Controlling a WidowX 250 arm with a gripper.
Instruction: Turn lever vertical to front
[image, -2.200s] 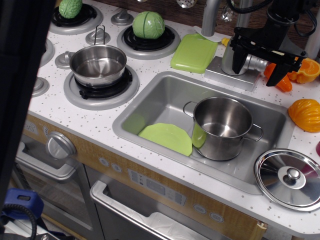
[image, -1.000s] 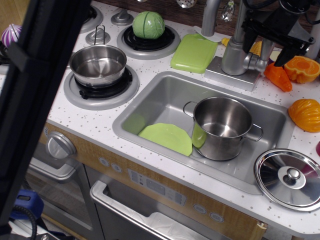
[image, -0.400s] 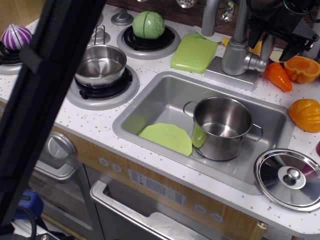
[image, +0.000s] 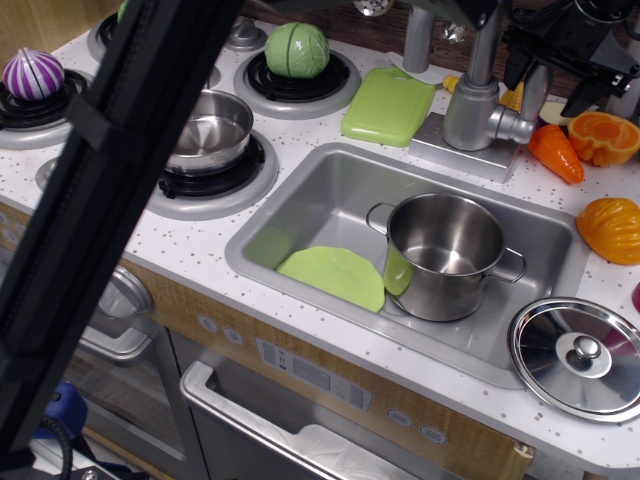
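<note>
The lever (image: 536, 92) is a slim silver bar standing nearly upright. A short stub (image: 514, 126) joins it to the thick tap column (image: 468, 112) behind the sink. My black gripper (image: 548, 82) is at the top right, raised around the lever's upper part. One dark finger (image: 516, 70) is to the lever's left and the other finger (image: 579, 99) to its right. The jaws stand apart, and I see no pad pressing on the bar. The tall spout pipe (image: 486, 45) rises from the column.
A steel pot (image: 445, 255) and a green plate (image: 335, 276) lie in the sink (image: 300, 210). A lid (image: 578, 356), carrot (image: 553, 152), orange half (image: 606, 136) and orange pepper (image: 611, 228) are at the right. A green board (image: 390, 106) lies left of the tap. A black arm link (image: 100, 200) crosses the left foreground.
The gripper has risen up and back from low around the stub to the lever's top. The black arm link has swung right across the left side. The lever stays upright.
</note>
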